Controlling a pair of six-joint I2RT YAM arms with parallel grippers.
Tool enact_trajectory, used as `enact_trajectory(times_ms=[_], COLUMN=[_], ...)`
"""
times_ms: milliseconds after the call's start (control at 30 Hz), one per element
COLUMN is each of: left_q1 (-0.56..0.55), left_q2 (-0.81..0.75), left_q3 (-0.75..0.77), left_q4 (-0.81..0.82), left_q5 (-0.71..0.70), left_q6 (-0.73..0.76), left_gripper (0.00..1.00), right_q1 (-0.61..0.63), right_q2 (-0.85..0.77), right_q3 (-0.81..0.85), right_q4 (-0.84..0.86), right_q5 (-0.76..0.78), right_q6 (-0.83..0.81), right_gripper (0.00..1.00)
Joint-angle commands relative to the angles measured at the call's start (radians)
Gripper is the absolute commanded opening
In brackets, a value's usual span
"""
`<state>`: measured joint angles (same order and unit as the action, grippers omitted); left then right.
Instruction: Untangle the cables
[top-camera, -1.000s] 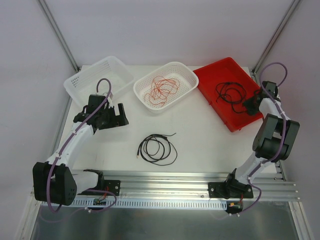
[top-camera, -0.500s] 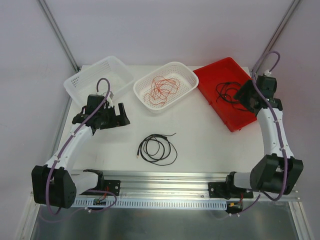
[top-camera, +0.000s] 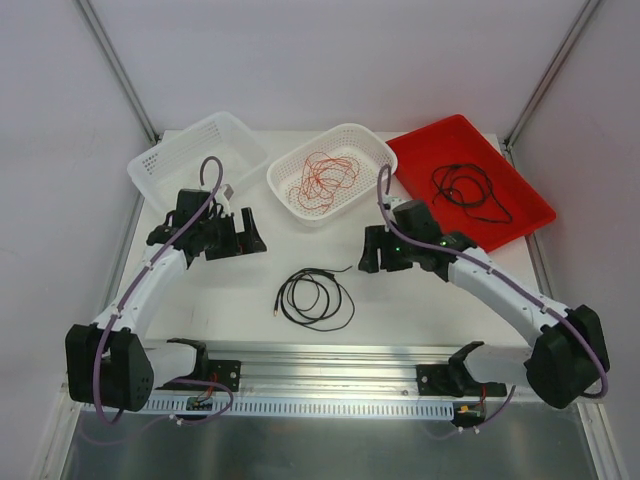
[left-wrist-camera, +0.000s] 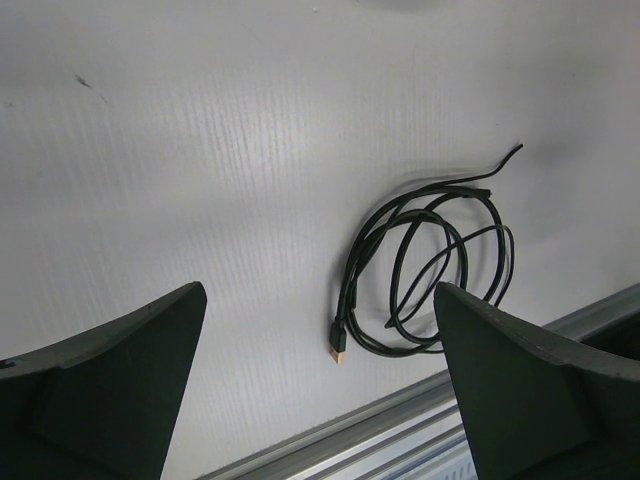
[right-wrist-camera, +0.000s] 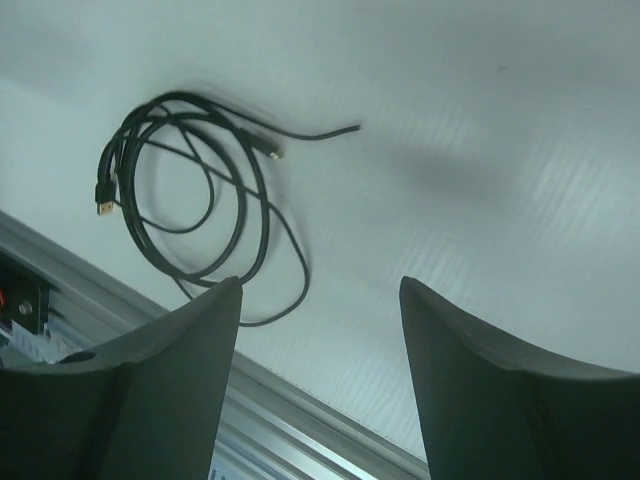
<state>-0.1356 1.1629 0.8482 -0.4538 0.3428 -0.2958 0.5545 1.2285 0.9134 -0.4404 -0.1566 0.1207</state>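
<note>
One white tabletop (top-camera: 420, 300) fills the middle of the top view. Two arms reach across it from the lower corners: the left arm (top-camera: 150, 280) and the right arm (top-camera: 500, 290).

Three containers line the upper edge. A red tray (top-camera: 430, 150) sits at the upper right, a white basket (top-camera: 372, 172) at upper centre, and a second white basket (top-camera: 175, 165) at the upper left.

The left fingers (left-wrist-camera: 120, 380) stand wide apart above bare tabletop with nothing between them. The right fingers (right-wrist-camera: 150, 390) are also apart and hold nothing.

There are three bunches of cables. A loose black bundle (top-camera: 462, 187) lies in the red tray. A red-orange tangle (top-camera: 322, 178) lies in the centre basket. One black coil (top-camera: 318, 300) lies on the tabletop at lower centre, between the two sets of fingers and touching neither. One loose end of the coil trails toward the upper right, and a small gold plug (left-wrist-camera: 338, 352) sits at its lower left.
</note>
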Motion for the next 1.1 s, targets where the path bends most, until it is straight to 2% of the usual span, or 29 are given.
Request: enact_trajectory(times_ms=[0, 300, 667, 867, 967, 1067], left_q1=[0.010, -0.002, -0.015, -0.016, -0.016, -0.016], left_q2=[0.009, 0.015, 0.034, 0.031, 0.031, 0.031], left_q3=[-0.006, -0.020, -0.021, -0.021, -0.020, -0.020], left_q4=[0.009, 0.014, 0.014, 0.014, 0.015, 0.015], left_q5=[0.059, 0.027, 0.021, 0.007, 0.009, 0.007], left_q6=[0.012, 0.026, 0.027, 0.027, 0.027, 0.026], left_gripper=[0.99, 0.99, 0.99, 0.99, 0.99, 0.99], right_q1=[0.099, 0.197, 0.312, 0.358, 0.363, 0.363], right_q2=[0.064, 0.301, 0.463, 0.523, 0.523, 0.502], right_q3=[-0.024, -0.036, 0.090, 0.157, 0.162, 0.162], right_q4=[0.118, 0.186, 0.083, 0.011, -0.004, -0.009], right_q5=[-0.012, -0.015, 0.095, 0.149, 0.189, 0.216], right_q6=[-0.004, 0.028, -0.006, -0.012, -0.010, -0.009], right_gripper=[0.67, 0.58, 0.49, 0.36, 0.17, 0.05])
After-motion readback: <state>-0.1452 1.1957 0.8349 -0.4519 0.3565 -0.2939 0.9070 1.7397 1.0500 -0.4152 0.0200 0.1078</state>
